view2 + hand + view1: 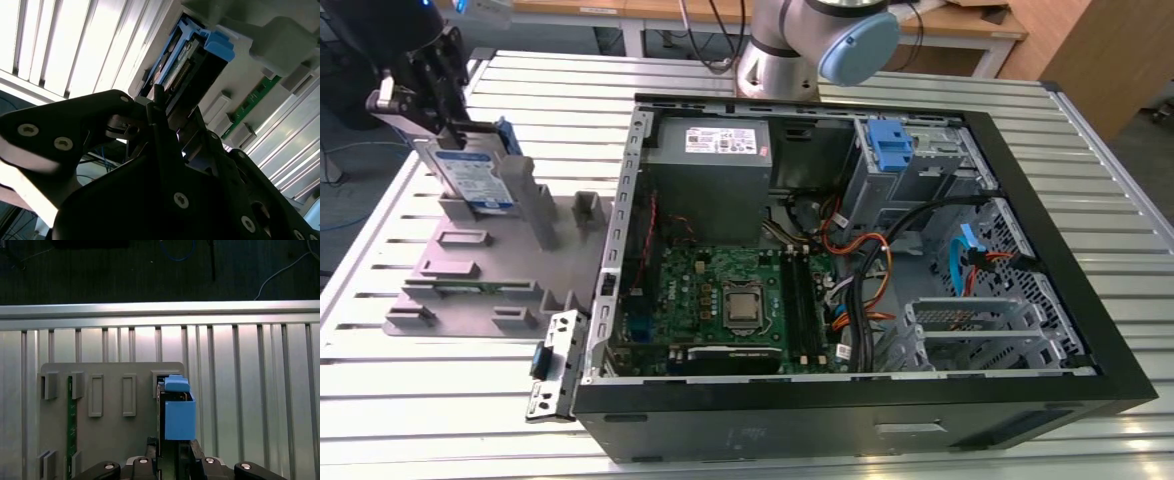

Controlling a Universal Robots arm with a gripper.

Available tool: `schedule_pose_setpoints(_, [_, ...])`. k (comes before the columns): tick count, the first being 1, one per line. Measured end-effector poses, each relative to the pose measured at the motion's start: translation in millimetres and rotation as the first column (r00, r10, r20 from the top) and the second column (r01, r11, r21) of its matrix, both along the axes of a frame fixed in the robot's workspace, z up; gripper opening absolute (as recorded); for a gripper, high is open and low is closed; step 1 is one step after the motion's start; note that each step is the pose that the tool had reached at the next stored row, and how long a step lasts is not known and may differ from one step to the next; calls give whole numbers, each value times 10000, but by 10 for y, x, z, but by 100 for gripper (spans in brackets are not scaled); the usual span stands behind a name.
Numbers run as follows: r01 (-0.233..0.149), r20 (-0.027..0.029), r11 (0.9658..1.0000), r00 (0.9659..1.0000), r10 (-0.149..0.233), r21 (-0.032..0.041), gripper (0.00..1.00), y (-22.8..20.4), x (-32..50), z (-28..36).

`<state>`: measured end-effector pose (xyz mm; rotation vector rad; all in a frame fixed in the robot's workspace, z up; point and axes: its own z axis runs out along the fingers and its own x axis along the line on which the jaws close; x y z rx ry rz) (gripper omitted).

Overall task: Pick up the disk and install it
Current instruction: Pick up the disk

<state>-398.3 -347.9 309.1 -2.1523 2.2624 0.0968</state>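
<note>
The disk [470,175], silver with a blue-and-white label and blue side rails, stands on edge at the back of the grey slotted tray [467,270] on the exterior view's left. My gripper [438,128] is at its upper edge, shut on it. In the first wrist view the fingers close in on both sides of the disk [179,417], where my gripper [172,456] meets it over the tray [110,430]. In the second wrist view the disk's connector edge [182,70] runs away from the black fingers [160,125].
An open computer case [1027,250] lies on the slatted metal table, with a motherboard [720,295], a grey power supply [714,150] and a blue-handled drive bay [891,145]. A green memory stick [71,425] sits in the tray. A small bracket [554,365] lies by the case.
</note>
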Motion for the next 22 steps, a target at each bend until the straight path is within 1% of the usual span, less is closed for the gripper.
schedule_pose_setpoints(4, [0,-1,10000,10000,0,0,35,0,0,47])
schedule_pose_setpoints(19, [0,0,10000,10000,0,0,35,0,0,67])
schedule_pose_setpoints(21, [0,-3,10000,10000,0,-1,35,0,0,99])
schedule_pose_setpoints(22, [0,0,10000,10000,0,0,35,0,0,127])
